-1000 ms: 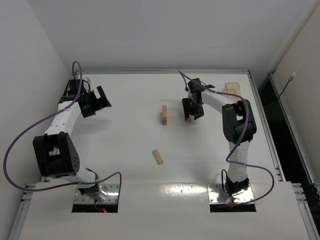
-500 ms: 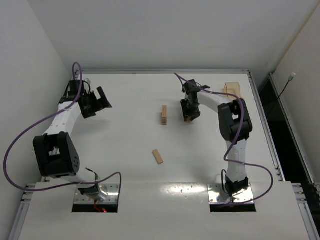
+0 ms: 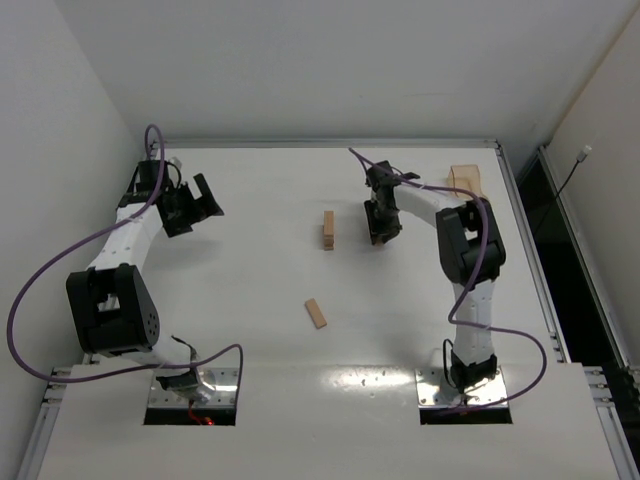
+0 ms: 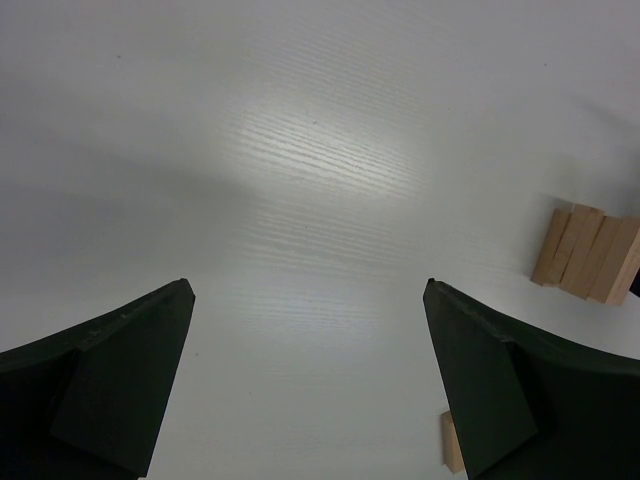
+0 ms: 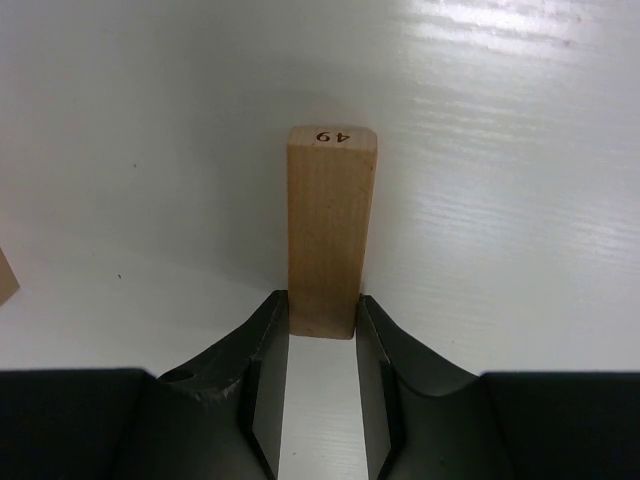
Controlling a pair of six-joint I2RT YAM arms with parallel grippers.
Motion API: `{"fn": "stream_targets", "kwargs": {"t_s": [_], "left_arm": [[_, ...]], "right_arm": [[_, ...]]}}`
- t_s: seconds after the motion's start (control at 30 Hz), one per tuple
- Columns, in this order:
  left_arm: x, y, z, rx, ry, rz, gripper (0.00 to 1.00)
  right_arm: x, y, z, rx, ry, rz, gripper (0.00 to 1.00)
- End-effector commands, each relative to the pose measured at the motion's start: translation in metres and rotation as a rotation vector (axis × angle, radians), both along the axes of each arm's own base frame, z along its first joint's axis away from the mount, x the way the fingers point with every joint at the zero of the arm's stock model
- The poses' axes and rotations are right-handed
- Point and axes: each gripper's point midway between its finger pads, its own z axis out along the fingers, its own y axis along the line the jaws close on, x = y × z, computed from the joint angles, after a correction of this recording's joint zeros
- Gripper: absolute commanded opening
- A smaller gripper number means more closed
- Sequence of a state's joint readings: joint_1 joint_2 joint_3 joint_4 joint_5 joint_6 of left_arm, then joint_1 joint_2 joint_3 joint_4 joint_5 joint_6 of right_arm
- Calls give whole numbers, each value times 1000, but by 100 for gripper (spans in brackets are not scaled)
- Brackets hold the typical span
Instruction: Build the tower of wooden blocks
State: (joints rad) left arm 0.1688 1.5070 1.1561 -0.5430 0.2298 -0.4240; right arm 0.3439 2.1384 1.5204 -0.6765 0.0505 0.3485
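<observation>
The tower [image 3: 328, 230] is a short stack of light tan planks at the table's middle; it also appears in the left wrist view, with the tower [image 4: 590, 253] at the right edge. One wood block [image 5: 330, 230], marked 49 on its far end, lies flat between my right gripper's fingers. The right gripper [image 5: 320, 300] [image 3: 381, 228] has both jaws pressed against that block's near end, just right of the tower. Another wood block [image 3: 316, 313] [image 4: 452, 442] lies loose nearer the arms. My left gripper [image 3: 205, 197] [image 4: 307, 290] hangs wide open and empty at the far left.
A translucent orange-tan tray [image 3: 464, 180] sits at the back right corner. White walls close in the table at the left, back and right. A sliver of another wooden piece [image 5: 5, 278] shows at the left edge of the right wrist view.
The right gripper has lowered slightly over the block and its jaws have narrowed onto the block's sides. The left arm has not moved.
</observation>
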Motion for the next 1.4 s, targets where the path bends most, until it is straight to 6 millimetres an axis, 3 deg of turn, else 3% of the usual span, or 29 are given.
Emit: {"fn": "stream_targets", "kwargs": {"t_s": [0.0,0.07,0.2,0.3,0.53,0.6,0.83,0.9,1.07,1.2,1.37], "left_arm": [[4,-4,17,-9,-62,-12,100],[4,-4,17,-9,-62,-12,100],[-2,-5,17,-8,-64,-12,100],[-2,-6,22,-11,-81,-6,100],[-11,-7,29,-14,-103,1,100],[-11,-4,28,0,-101,13,100],[-15,-5,24,-1,-92,13,100],[-13,-5,26,0,-101,13,100],[-13,-3,22,5,-91,19,100],[-16,-4,19,5,-90,19,100],[-19,-6,18,-3,-90,12,100]], "right_arm": [[1,-1,29,5,-74,-20,5],[4,0,42,18,-110,-20,0],[2,5,66,64,-143,-9,0],[-1,21,89,116,-163,27,0],[-37,56,98,216,-22,-38,0],[-31,60,106,230,-43,-44,0],[-4,73,169,251,-226,-41,0],[-4,73,172,229,-228,-60,0],[-9,76,153,152,-213,-69,0],[-19,94,148,131,-228,-22,0],[-13,108,152,147,-257,-12,0]]}}
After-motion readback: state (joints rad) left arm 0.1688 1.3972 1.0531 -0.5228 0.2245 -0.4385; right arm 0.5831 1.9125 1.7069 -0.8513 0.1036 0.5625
